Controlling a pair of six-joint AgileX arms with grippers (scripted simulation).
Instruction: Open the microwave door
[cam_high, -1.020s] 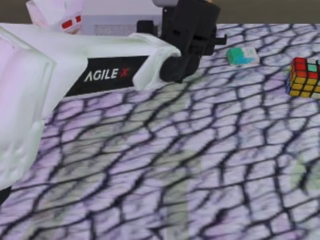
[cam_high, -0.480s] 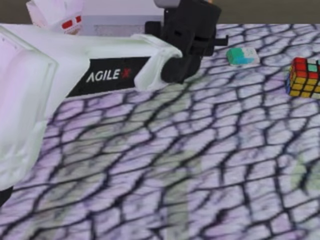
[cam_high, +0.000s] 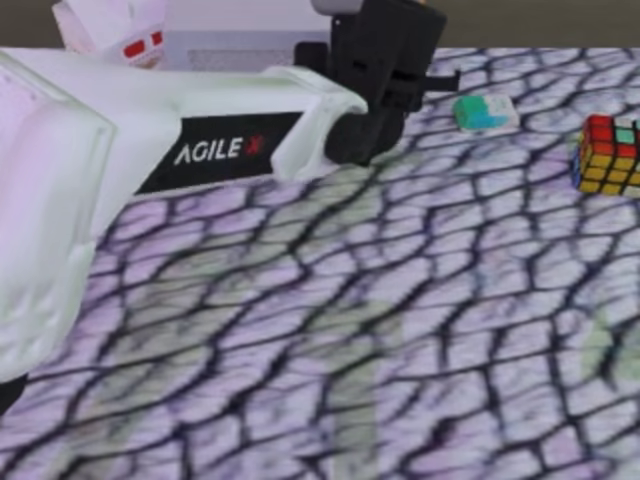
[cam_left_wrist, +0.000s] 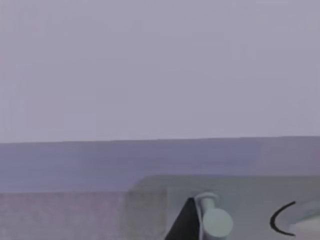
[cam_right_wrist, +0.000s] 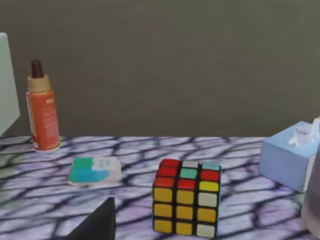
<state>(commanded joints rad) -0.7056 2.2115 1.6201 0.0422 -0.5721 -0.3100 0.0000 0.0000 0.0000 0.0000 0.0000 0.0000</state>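
The white microwave (cam_high: 240, 20) stands at the table's far edge, mostly hidden behind my left arm. A strip of the microwave door's grey speckled mesh (cam_high: 225, 58) shows above the arm. My left gripper (cam_high: 385, 65) is pressed up against the microwave's right front. In the left wrist view a pale microwave surface (cam_left_wrist: 160, 75) fills the picture, and a black part of the gripper (cam_left_wrist: 186, 225) lies right beside a round silver knob (cam_left_wrist: 216, 221). My right gripper (cam_right_wrist: 97, 225) shows only as a dark tip at the right wrist view's edge, near a colour cube (cam_right_wrist: 186, 197).
A white-and-red carton (cam_high: 110, 30) stands left of the microwave. On the right of the table lie a small teal-and-white box (cam_high: 485, 112) and the colour cube (cam_high: 608, 155). An orange dropper bottle (cam_right_wrist: 42, 112) and a blue tissue box (cam_right_wrist: 290, 155) stand farther back.
My left arm and gripper have shifted slightly to the right along the microwave's front. Nothing else has moved.
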